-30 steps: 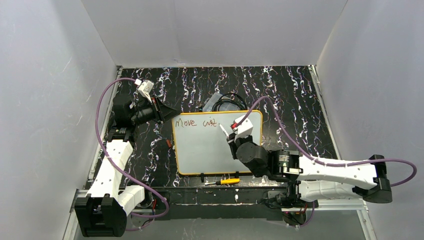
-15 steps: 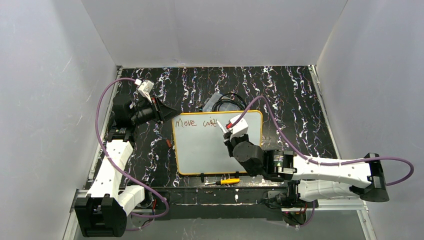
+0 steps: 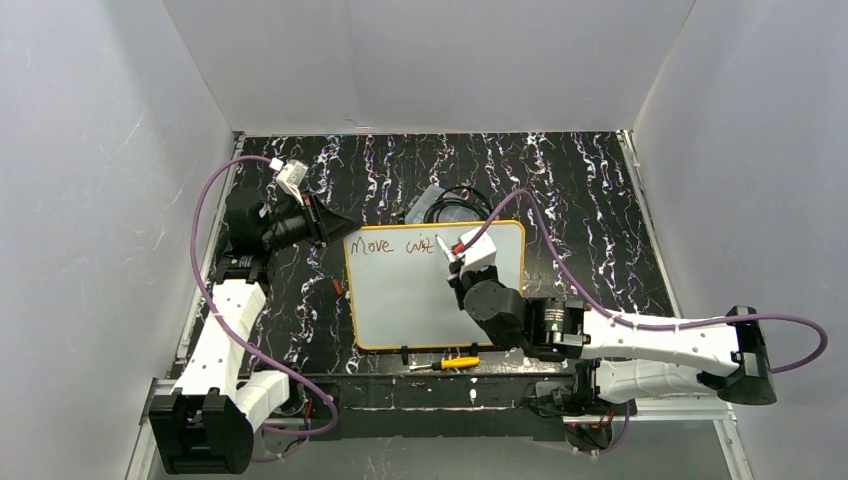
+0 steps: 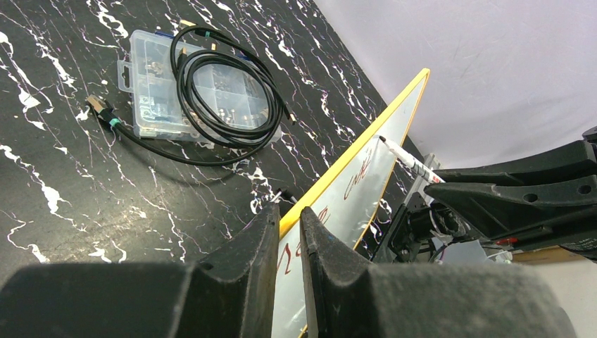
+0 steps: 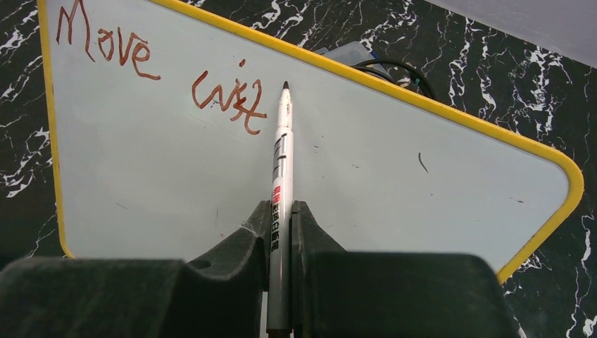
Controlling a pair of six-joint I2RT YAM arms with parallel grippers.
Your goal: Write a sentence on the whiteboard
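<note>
- Smearing is the nearest risk: the marker has its tip just right of the last letters of the sentence, and a low sideways drag of the barrel could, I judge, cut through those reddish strokes.
- Board slip is the next one: the whiteboard is tilted up from the desk, and pen pressure could shove or twist it if the left claw loses its pinch.
- Line drift: the lettering runs close under the far yellow rim, so a rising stroke could run off the white. There is bare board to the right for more words.
- Right claw: clenched on the marker, with the barrel squeezed between both fingers and pointing toward the far edge. I cannot tell whether the tip touches the surface or hovers just above it.
- Left claw: almost fully closed, gripping the whiteboard's yellow rim at its far left corner, one finger on each side of the edge.
- Sentence so far: "Move" and a second scrawled word in the board's far left part. It looks unfinished.
</note>
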